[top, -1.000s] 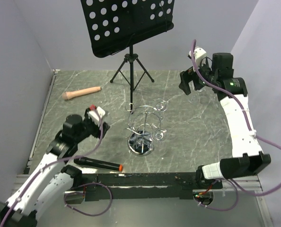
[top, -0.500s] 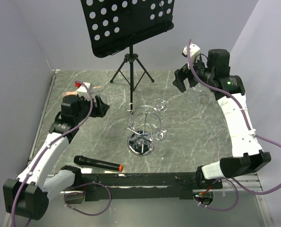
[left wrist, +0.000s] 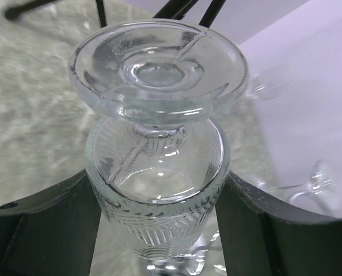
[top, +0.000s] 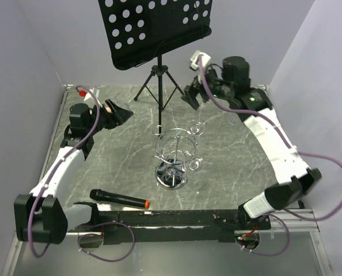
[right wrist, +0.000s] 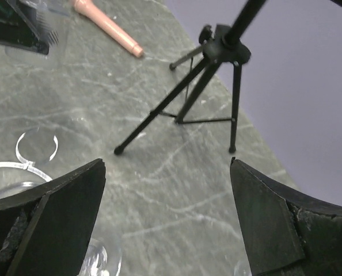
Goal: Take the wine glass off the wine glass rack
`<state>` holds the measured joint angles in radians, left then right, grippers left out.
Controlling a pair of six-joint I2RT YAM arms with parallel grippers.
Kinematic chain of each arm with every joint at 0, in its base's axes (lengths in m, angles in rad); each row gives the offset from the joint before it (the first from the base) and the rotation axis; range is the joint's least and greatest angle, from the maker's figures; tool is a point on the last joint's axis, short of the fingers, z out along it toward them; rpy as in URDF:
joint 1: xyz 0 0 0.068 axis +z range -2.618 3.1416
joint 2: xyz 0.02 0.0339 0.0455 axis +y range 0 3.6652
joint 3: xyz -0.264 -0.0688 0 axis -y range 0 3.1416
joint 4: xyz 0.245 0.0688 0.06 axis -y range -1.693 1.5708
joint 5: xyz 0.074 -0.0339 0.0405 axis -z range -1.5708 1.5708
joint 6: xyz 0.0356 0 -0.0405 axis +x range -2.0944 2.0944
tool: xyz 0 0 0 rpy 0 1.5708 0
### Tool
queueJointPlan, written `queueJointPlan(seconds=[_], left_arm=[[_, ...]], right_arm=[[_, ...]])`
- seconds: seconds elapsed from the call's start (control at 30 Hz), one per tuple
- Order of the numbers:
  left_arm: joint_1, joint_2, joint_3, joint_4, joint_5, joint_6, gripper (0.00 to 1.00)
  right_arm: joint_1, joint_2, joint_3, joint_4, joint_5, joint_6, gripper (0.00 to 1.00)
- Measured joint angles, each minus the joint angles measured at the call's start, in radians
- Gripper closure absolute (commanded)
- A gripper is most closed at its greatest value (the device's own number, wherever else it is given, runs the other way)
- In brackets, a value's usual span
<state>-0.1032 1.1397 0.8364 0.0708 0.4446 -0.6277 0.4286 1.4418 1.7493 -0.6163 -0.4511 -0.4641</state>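
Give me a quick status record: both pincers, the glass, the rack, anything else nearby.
left pincer: closed on the wine glass, held in the air, foot toward the wrist camera
right pincer: open, empty, facing the legs of the music stand
rack: upright between the arms, more glasses on it
other items: black microphone near the left arm's base
task state: glass is off the rack
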Motion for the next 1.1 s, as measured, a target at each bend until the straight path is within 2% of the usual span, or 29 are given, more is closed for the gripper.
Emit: queueJointPlan(seconds=[0.13,0.23,0.47,0.77,1.1], left_arm=[[0.045,0.077,0.001,0.083,0.105,-0.171,0.99],[0.079,0.134,0.001,0.156,0.179,-0.352,0.99],[0.158,0.168,0.001,0.19,0.235,-0.655,0.99],[0.156,0.162,-0.002,0.185,0.267,-0.846,0.99],[0.156,0.098,-0.063,0.114,0.274,-0.938,0.99]], right_arm=[[0.072,0.094,0.038,0.042,0.043,0.014,0.07],[0.15,0.147,0.056,0.061,0.076,0.018,0.07],[0.304,0.231,0.079,0.126,0.192,0.021,0.11],[0.406,0.269,0.084,0.177,0.294,-0.01,0.18],[0.458,0.381,0.165,0.206,0.312,-0.016,0.27]])
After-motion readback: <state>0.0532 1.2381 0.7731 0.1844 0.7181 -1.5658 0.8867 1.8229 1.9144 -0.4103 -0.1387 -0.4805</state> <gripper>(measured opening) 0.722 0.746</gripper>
